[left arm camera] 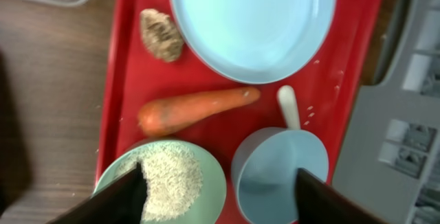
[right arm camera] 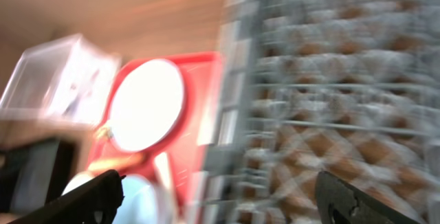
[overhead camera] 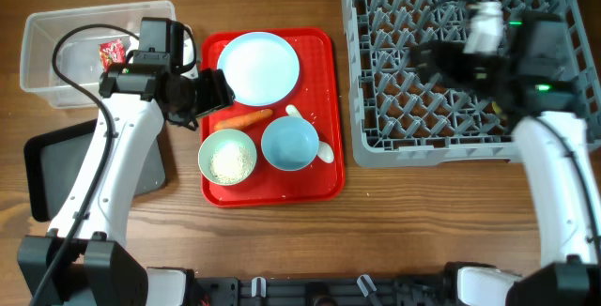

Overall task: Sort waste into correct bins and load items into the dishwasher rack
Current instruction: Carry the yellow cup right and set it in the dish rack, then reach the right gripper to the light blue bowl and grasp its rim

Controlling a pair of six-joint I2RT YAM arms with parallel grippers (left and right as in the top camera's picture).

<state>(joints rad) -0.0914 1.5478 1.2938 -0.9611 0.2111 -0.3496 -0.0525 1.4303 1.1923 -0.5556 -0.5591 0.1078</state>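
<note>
Left gripper (left arm camera: pixel 220 172) hangs over the left half of the red tray (overhead camera: pixel 282 186), jaws wide apart and empty, with the carrot (left arm camera: pixel 196 108) just above it in the wrist view. At far left, the clear tub (overhead camera: pixel 47 62) holds the red wrapper (overhead camera: pixel 113 53), so one piece of waste looks sorted. Below it, the black tray (overhead camera: pixel 47 175) is half covered by the left arm, and its visible part shows nothing. Everything else waits on the red tray: brown lump (left arm camera: pixel 161 35), plate (overhead camera: pixel 259 68), green bowl (overhead camera: pixel 203 156) full of rice (overhead camera: pixel 230 160), and blue bowl (overhead camera: pixel 289 144) with the spoon (overhead camera: pixel 324 153) against it. At right, the rack (overhead camera: pixel 432 156) seems to hold only the yellow cup. Right gripper (right arm camera: pixel 220 177) hovers above it, fingers spread, nothing between them. Its wrist view is smeared. I cannot find the tissue anywhere.
</note>
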